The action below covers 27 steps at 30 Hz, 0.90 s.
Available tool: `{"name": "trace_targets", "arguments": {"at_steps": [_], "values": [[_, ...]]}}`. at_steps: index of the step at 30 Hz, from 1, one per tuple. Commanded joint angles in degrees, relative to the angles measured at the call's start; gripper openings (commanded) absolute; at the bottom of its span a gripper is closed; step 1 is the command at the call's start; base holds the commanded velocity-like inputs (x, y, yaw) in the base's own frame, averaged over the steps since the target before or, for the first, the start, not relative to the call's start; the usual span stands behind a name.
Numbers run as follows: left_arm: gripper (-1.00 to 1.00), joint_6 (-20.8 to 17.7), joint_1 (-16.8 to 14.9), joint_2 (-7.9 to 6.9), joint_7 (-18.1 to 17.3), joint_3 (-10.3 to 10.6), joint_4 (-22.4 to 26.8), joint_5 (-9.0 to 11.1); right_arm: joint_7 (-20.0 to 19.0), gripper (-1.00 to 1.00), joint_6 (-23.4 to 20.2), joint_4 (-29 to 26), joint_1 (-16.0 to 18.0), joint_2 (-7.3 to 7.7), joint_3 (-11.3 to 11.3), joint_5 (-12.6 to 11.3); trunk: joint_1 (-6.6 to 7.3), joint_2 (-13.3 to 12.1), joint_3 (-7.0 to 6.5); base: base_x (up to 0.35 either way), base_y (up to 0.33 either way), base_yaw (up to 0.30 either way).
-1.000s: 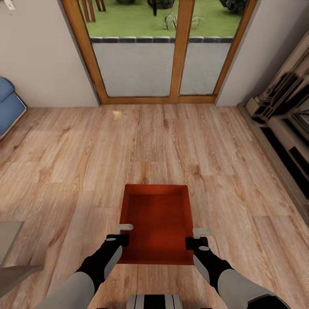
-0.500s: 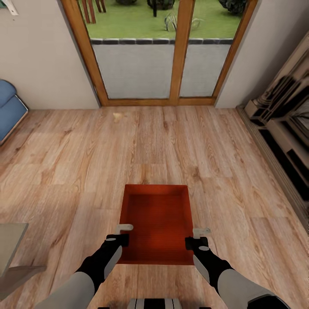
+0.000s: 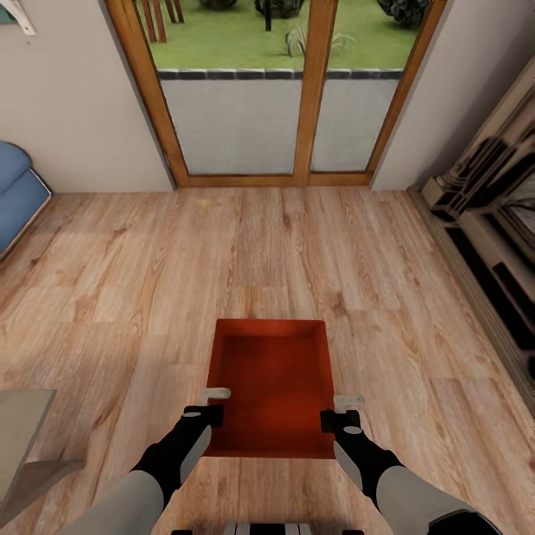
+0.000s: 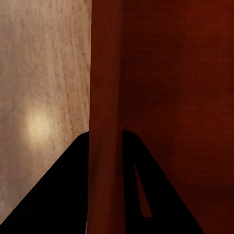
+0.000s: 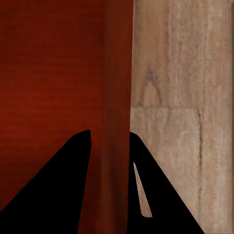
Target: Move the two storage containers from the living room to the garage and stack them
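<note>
- We held one orange-red storage container (image 3: pixel 271 383) between our two arms, out in front of our trunk and above the light wood plank flooring (image 3: pixel 297 245) of the living room.
- Our left gripper (image 3: pixel 210 405) was at the container's left wall near its close end, and our right gripper (image 3: pixel 340 413) was at the right wall, opposite it.
- In the left wrist view, the two dark fingers (image 4: pixel 63 195) stood on either side of the container's wall (image 4: pixel 105 97), one outside and one inside, pressed against it, so we were grasping that wall.
- In the right wrist view it was the same: the fingers (image 5: pixel 53 190) straddled the right wall (image 5: pixel 117 87) and clamped on it, with the red inside of the bin on one side and the plank floor on the other.
- The container sat level, its long side pointing away from us, open at the top with nothing inside.
- Ahead of us were the wood-framed glass doors (image 3: pixel 297 96), with grass beyond them.
- A blue sofa (image 3: pixel 18 193) showed at the left edge, and dark-and-pale fireplace stonework (image 3: pixel 490 223) ran along the right wall.
- A pale desk corner (image 3: pixel 22 431) showed at the lower left.
</note>
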State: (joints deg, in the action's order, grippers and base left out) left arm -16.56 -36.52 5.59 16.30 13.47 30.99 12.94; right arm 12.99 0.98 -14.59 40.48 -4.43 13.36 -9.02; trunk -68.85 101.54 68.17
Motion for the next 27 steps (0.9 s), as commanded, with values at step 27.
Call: {"name": "trace_targets", "arguments": {"at_steps": [27], "values": [[-1.00, -0.23, 0.00, 0.04, 0.66, 0.55, -0.05, 0.94, -0.22, -1.00, 2.99, 0.00, 0.04, 0.03, 0.08, -0.10, 5.94, -10.83, -4.83, 0.000, 0.000, 0.000]]}}
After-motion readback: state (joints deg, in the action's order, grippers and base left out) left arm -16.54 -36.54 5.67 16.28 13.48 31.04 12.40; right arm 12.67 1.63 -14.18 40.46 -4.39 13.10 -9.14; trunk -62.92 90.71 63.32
